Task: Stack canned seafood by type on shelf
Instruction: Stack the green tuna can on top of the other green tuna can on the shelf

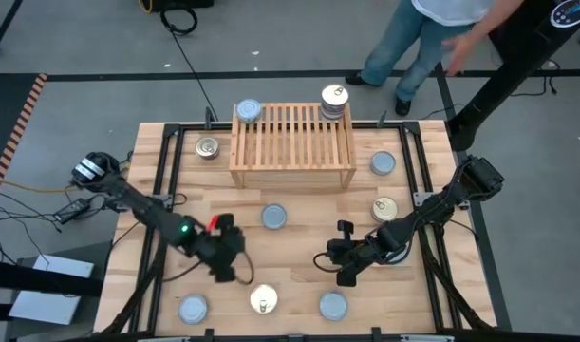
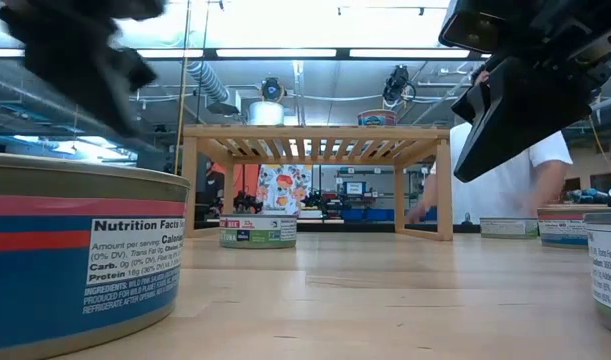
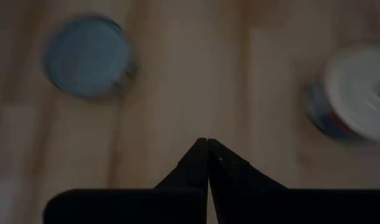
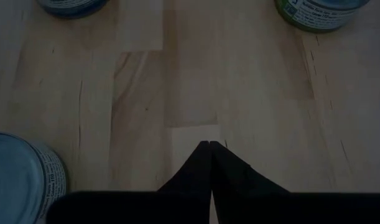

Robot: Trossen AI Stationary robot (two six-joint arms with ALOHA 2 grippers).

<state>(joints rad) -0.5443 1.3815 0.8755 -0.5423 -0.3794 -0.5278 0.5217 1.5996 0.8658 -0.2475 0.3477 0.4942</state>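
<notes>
Eight loose tins [image 1: 273, 217] on table, two shelf [image 1: 293, 142] stacks

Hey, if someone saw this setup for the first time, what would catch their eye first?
Probably the wooden shelf at the table's far edge, with a stack of gold-lidded tins on one corner and a silvery-lidded tin on the other. Loose tins lie scattered around the tabletop, and both arms hang low over it, left gripper and right gripper shut and empty.
</notes>
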